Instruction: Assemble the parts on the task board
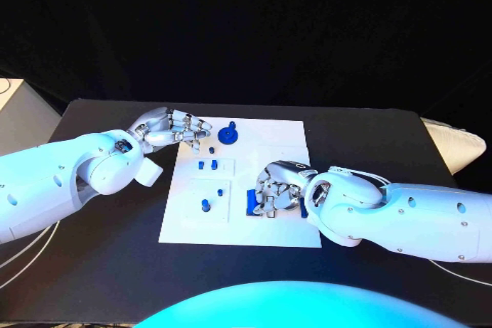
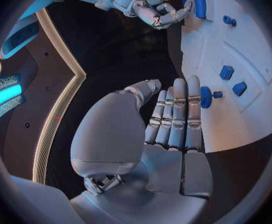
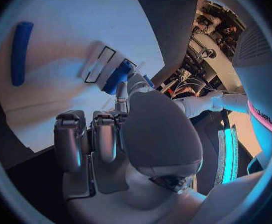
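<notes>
The white task board [image 1: 276,146] lies in the middle of the black table. My left hand [image 1: 169,130] is at its far left corner, fingers stretched out and holding nothing. Its fingertips [image 2: 192,84] hang near a round blue part [image 2: 205,95], also seen as the round blue part [image 1: 229,134]. My right hand [image 1: 275,191] hovers low over the board's near right area with fingers curled. Its thumb and a finger hang above a small blue part [image 3: 118,76] near the board's right edge. A long blue bar [image 1: 251,202] lies just left of that hand.
Small blue parts [image 1: 210,164] sit in the board's raised white blocks, with more blue parts [image 1: 212,198] nearer me. Bare black table [image 1: 102,250] surrounds the board. A white object [image 1: 456,146] rests at the table's right edge.
</notes>
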